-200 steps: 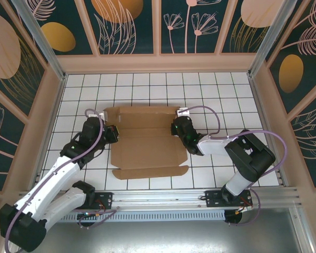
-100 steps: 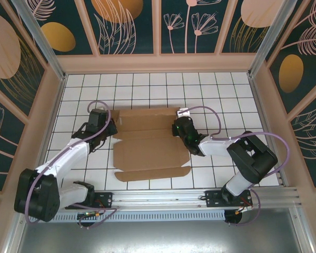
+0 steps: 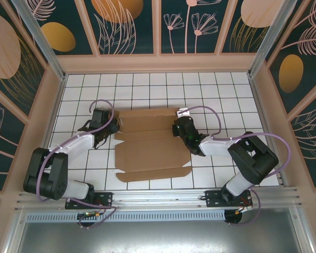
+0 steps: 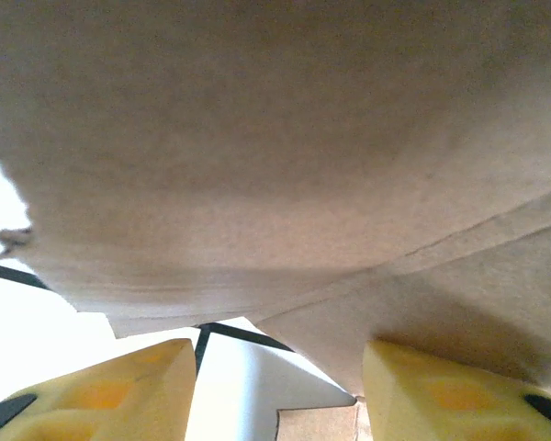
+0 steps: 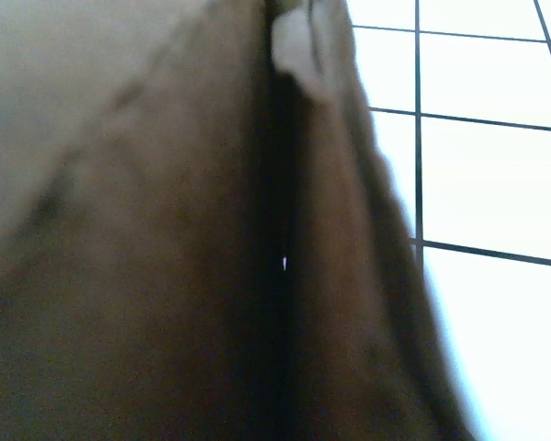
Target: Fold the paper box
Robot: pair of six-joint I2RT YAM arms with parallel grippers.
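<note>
Plain brown cardboard, that's the box (image 3: 150,145). It's mostly opened out flat around the middle of the white gridded table (image 3: 221,95), a touch closer to the near edge than the far one, with one long flap along its near side and another folded strip along its far side. The overhead view gives the whole layout: the left gripper (image 3: 111,128) sits at the box's far left corner and the right gripper (image 3: 177,126) at its far right corner, both arms stretched in low from the near edge. The wrist cams fill in the close-up stuff. On the left one, the two yellow pads (image 4: 119,395) stand well apart with bare table and a black grid line between them. The cardboard hangs just past them, its edge touching the top of the right-hand pad, and nothing is gripped between the two. The right wrist cam is jammed up against the cardboard, dark and blurry, with a deep crease running down the middle and bright tiles off to the right side. The fingers themselves are hidden there, but the jaws are closed, and as far as I can tell they're pinched on the box's edge at that corner.
</note>
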